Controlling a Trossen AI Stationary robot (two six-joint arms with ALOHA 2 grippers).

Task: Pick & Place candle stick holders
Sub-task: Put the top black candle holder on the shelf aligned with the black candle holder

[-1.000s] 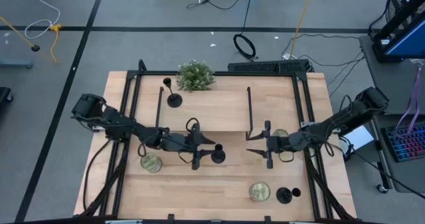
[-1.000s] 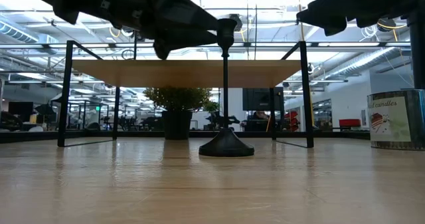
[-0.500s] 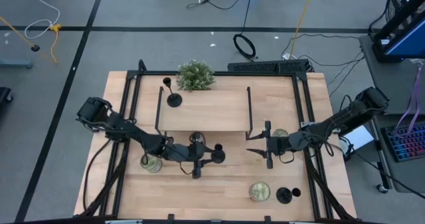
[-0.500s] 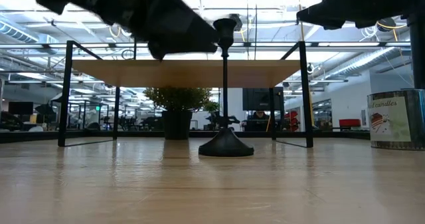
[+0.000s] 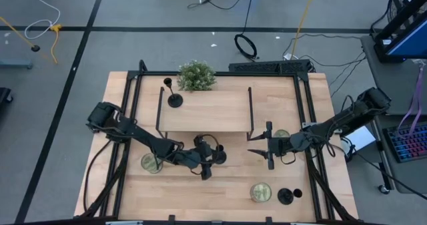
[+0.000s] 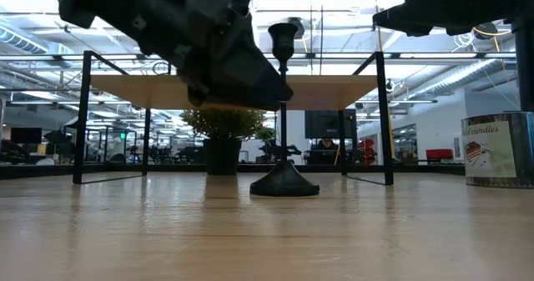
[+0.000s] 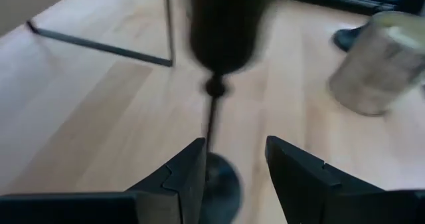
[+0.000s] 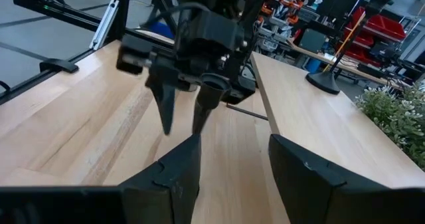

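High view: three candle stick holders (image 5: 175,99) (image 5: 219,157) (image 5: 285,196), three candle tins (image 5: 261,192).

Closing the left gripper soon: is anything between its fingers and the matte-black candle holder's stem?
Nothing. In the left wrist view the open left gripper straddles the matte-black candle holder; only bare wooden table shows between.

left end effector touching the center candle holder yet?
Cannot tell. In the left wrist view the holder's stem sits by the left end effector, fingers open, but blur hides any gap.

Three upright matte-black candle stick holders (image 5: 219,156) (image 5: 175,99) (image 5: 285,195), well apart.
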